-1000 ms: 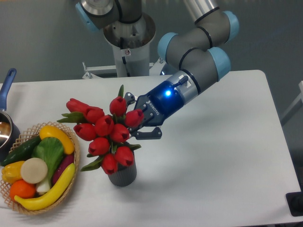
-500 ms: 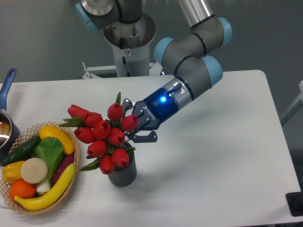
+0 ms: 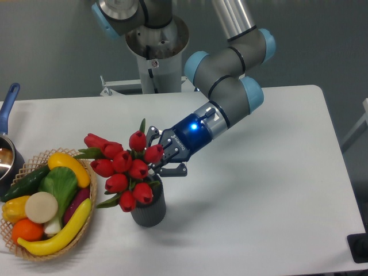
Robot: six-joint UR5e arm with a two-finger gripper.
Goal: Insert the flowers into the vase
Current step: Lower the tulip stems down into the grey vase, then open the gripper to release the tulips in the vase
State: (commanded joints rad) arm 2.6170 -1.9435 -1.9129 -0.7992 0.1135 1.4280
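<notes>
The flowers (image 3: 123, 168), a bunch of red tulips with green leaves, stand tilted to the left with their stems going down into the vase (image 3: 149, 210), a small dark grey ribbed cup near the table's front. My gripper (image 3: 161, 154) reaches in from the right, just above the vase's rim, with its fingers closed around the bunch behind the blooms. The tulip heads hide the stems and the vase's mouth.
A wicker basket (image 3: 92, 198) of colourful fruit and vegetables sits just left of the vase, almost touching the leaves. A metal pot with a blue handle (image 3: 9, 99) is at the far left edge. The robot's base (image 3: 156, 52) stands behind the table.
The gripper and the bunch have moved down and a little to the left together, so the tulips sit lower over the vase.
</notes>
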